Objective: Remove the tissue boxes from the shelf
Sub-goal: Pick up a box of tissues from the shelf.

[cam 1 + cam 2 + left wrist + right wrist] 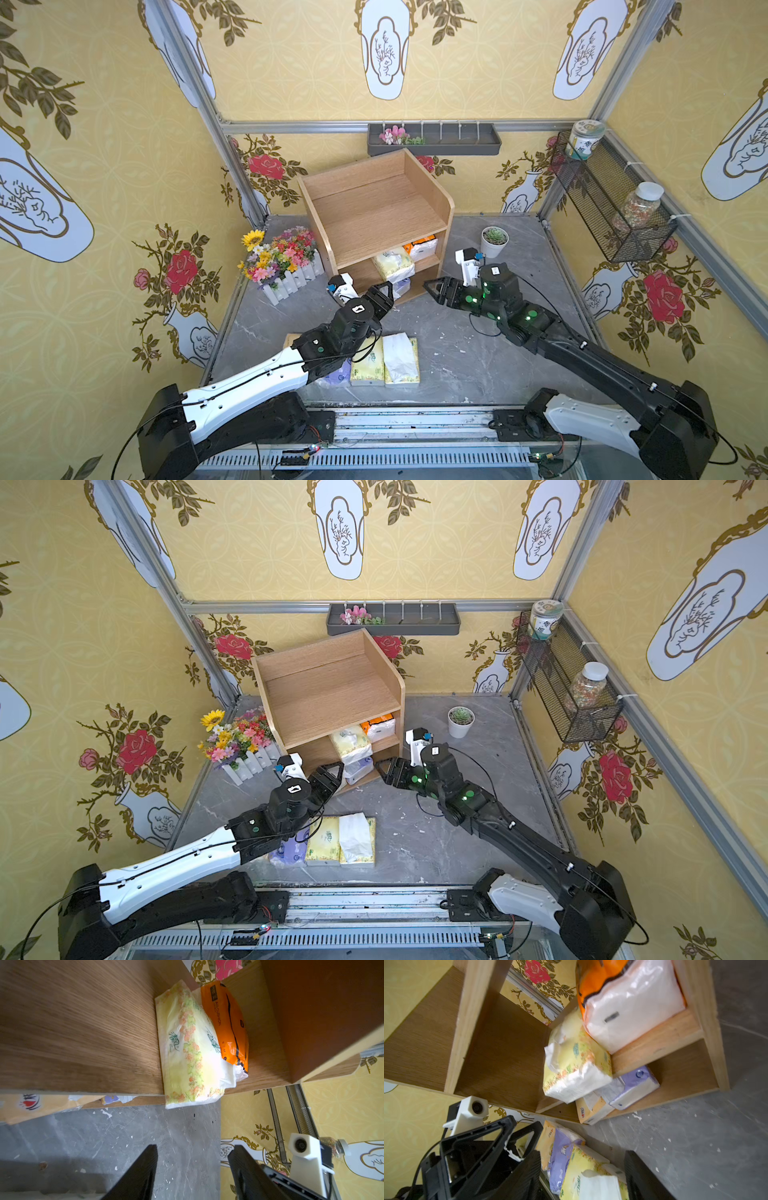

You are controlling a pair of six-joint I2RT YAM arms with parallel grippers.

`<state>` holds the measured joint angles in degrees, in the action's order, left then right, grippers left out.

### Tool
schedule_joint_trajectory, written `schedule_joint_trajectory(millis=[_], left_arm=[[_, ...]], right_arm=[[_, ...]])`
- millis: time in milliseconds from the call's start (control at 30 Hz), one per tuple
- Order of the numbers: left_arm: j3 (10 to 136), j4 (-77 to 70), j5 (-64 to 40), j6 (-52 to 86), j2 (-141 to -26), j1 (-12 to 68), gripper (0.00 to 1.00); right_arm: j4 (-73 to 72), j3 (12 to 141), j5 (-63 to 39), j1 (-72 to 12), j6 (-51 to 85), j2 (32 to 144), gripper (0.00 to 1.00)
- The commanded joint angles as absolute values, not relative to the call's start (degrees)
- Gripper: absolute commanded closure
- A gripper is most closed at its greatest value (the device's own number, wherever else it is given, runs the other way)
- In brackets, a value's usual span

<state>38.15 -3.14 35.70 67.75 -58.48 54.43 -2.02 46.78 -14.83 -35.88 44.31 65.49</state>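
The wooden shelf [374, 208] stands at the back of the table. On its middle tier lie a pale yellow tissue pack [392, 266] [187, 1047] and an orange-and-white one [424, 247] [629, 1001]. The bottom tier holds a lavender pack [633, 1084] and a tan pack [589, 1109]. Several more packs [382, 359] lie side by side near the table's front, partly under my left arm. My left gripper [386, 293] [193, 1148] hovers open just before the shelf's lower tiers. My right gripper [430, 286] [582, 1154] is open at the shelf's front right corner, holding nothing.
A white picket planter of flowers [282, 262] stands left of the shelf, and a small succulent pot [494, 241] to its right. A dark wall tray [434, 139] hangs behind. A black mesh basket [611, 203] with jars hangs on the right wall.
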Motion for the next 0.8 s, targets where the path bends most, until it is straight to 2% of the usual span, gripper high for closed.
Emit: schedule_joint_trajectory(millis=[0, 467, 767], left_arm=[[38.56, -6.32, 39.83, 67.26, -59.70, 54.40, 0.37], [37.40, -10.76, 40.36, 69.62, -61.28, 54.77, 0.37], [36.56, -11.68, 39.98, 70.05, -60.73, 54.80, 0.38]], right_arm=[[-10.63, 48.27, -14.75, -35.77, 42.82, 69.27, 0.38], [-19.27, 48.41, -4.16, -36.65, 49.33, 77.89, 0.40], [-22.02, 50.75, -4.00, -38.23, 48.33, 81.71, 0.44]])
